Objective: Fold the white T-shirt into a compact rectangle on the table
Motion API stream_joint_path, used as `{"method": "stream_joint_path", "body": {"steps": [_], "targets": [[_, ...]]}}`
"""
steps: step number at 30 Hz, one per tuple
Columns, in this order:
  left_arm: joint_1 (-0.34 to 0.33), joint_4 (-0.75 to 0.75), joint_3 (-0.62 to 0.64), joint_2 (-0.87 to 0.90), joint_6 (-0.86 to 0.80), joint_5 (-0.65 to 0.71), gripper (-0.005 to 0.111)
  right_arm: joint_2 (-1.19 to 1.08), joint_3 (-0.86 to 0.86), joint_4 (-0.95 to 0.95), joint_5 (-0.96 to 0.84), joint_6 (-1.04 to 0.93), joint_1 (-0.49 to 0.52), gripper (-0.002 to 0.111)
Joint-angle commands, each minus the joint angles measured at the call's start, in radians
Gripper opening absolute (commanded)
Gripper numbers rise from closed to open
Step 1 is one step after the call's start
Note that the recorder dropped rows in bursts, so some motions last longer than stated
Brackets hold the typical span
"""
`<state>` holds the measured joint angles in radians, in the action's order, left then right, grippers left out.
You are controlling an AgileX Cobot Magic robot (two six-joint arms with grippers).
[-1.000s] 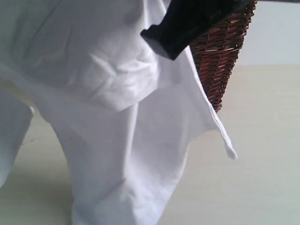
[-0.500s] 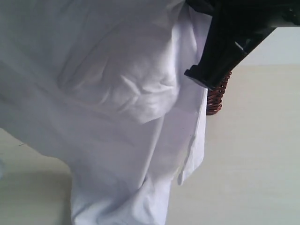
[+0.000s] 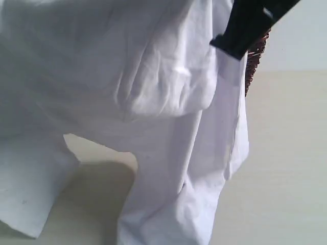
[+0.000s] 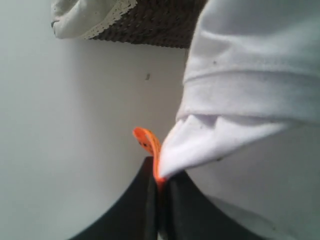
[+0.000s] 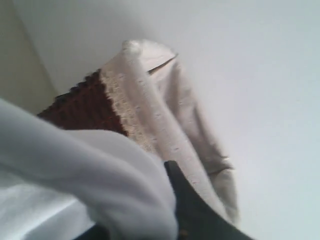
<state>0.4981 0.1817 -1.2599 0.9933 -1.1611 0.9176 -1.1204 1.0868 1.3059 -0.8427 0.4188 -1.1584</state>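
Note:
The white T-shirt [image 3: 153, 102] hangs in the air and fills most of the exterior view, its lower folds trailing toward the table [image 3: 286, 178]. My right gripper [image 3: 227, 46] shows black at the top right, shut on the shirt's upper edge. In the right wrist view the shirt [image 5: 75, 170] bunches over the right gripper [image 5: 172, 172], and only one dark finger [image 5: 195, 210] shows. In the left wrist view my left gripper [image 4: 160, 182] is shut on the shirt [image 4: 250, 100] beside its orange neck tag [image 4: 147, 142]. The left gripper is hidden in the exterior view.
A dark wicker basket [image 3: 253, 56] peeks out behind the right gripper, against the pale wall. Its weave [image 5: 82, 105] and cream lace liner [image 5: 165, 115] show in the right wrist view, and the basket [image 4: 155, 25] also appears in the left wrist view. Bare tabletop lies to the right.
The right gripper has moved right with the shirt's edge, now covering most of the basket. The hanging cloth has swung right, and a gap showing the table has opened at lower left.

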Motion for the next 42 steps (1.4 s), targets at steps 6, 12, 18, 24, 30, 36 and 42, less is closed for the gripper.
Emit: {"method": "stream_joint_path", "body": {"steps": [6,12,18,24,30,36,42], "targets": [[-0.012,0.034,0.001,0.026,-0.032,-0.114,0.000,-0.033,0.202,0.284,0.006,-0.036,0.007,0.000],[-0.012,0.105,0.001,0.030,-0.009,-0.160,0.000,-0.043,0.221,0.125,0.003,-0.164,0.007,0.000],[-0.012,0.096,0.001,0.040,-0.009,-0.157,0.000,-0.046,0.215,-0.579,-0.055,-0.608,0.007,0.000],[-0.012,0.096,0.001,0.040,-0.009,-0.111,0.000,-0.081,0.157,-1.181,-0.246,-0.853,0.007,0.000],[-0.012,0.074,0.001,0.040,-0.009,-0.087,0.000,-0.137,0.046,-1.687,-0.307,-1.049,0.007,0.000],[-0.012,-0.024,0.001,0.044,-0.025,-0.058,0.000,-0.241,-0.065,-1.713,-0.302,-1.123,0.007,0.004],[-0.012,-0.098,0.042,0.082,-0.084,0.095,0.000,-0.286,-0.044,-1.595,-0.265,-1.039,0.007,0.046]]}}
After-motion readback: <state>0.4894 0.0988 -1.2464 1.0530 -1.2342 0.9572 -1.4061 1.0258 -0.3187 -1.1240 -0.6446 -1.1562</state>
